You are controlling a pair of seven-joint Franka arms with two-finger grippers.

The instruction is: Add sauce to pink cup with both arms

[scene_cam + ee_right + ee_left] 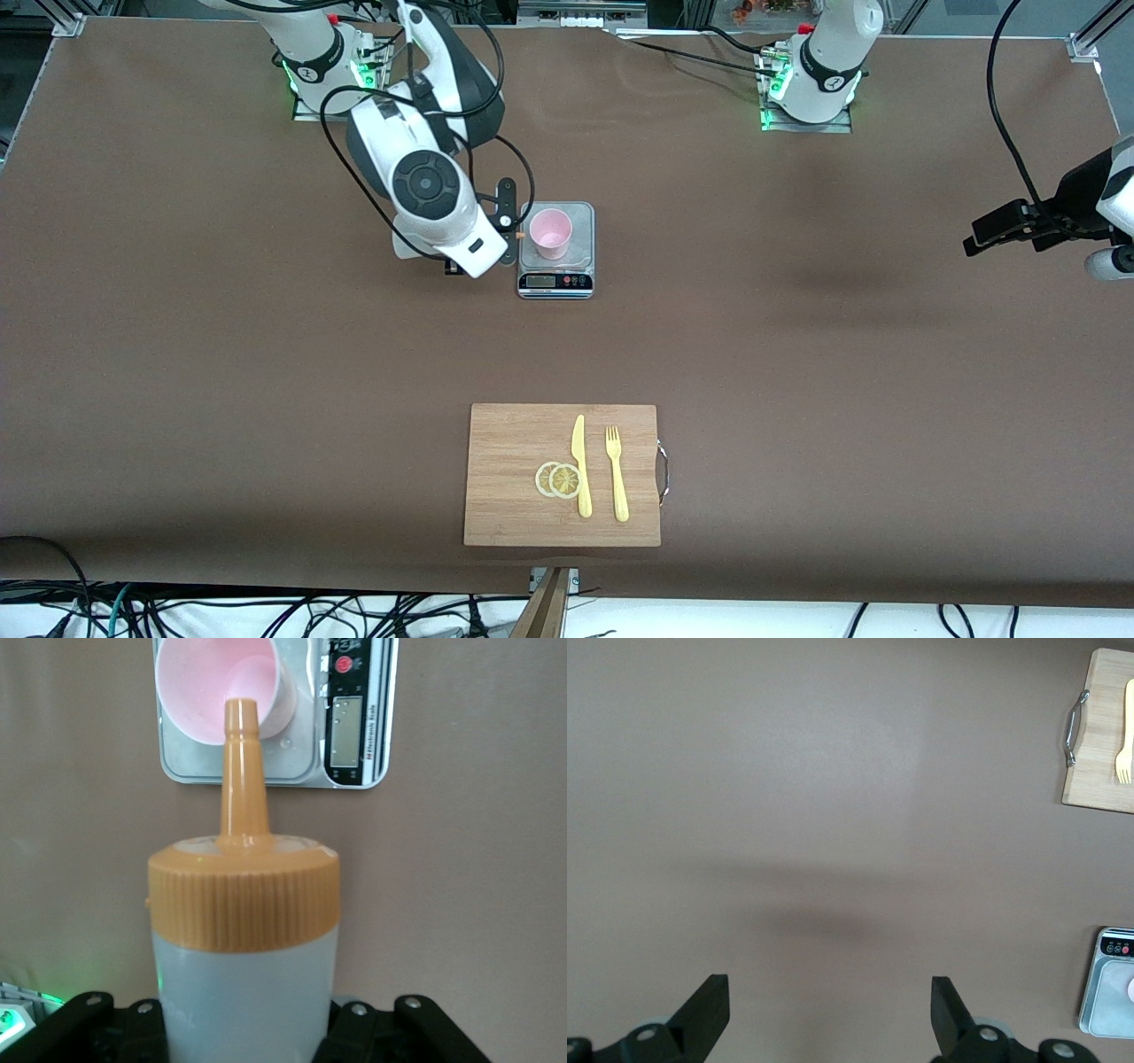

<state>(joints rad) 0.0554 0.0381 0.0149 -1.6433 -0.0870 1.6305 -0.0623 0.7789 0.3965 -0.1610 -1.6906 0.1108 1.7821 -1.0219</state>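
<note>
The pink cup (550,232) stands upright on a small silver scale (556,282). My right gripper (507,232) is beside the scale on the right arm's side, shut on the sauce bottle (244,974). The bottle has a whitish body and an orange cap. It is tipped over, and its nozzle (240,735) points at the cup (217,682). In the front view only the orange tip (516,236) shows, close to the cup's rim; my hand hides the body. My left gripper (979,239) waits open and empty over bare table at the left arm's end (830,979).
A wooden cutting board (496,425) lies nearer the front camera. On it are a yellow knife (581,465), a yellow fork (616,474) and two lemon slices (558,479). The scale's display (345,731) shows in the right wrist view. Brown table surrounds the scale.
</note>
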